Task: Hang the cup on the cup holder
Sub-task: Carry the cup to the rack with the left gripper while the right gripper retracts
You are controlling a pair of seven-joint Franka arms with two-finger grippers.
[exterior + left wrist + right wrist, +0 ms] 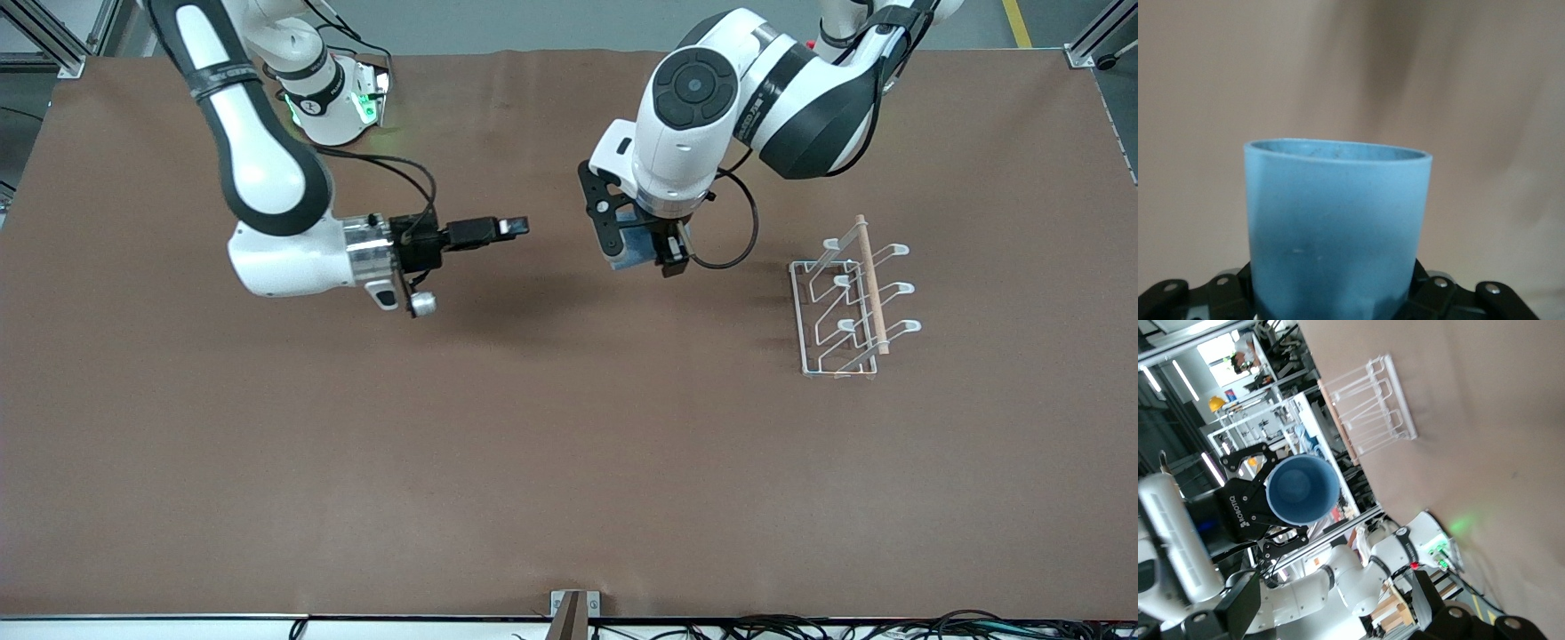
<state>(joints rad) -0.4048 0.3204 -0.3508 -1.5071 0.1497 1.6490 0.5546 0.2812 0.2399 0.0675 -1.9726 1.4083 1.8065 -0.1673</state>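
I see a matt, smooth plastic cup (1338,233), a glossy white wire cup holder (845,307) with a pale wooden rod (871,284), and a matt brown counter (533,462).

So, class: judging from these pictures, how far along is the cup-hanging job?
Done: the cup is off the table, gripped in the left tool. In hand: it hangs in the air over bare table, short of the rack. Left: carry it over and hang it on a prong; all are bare. The right tool moves over the table.
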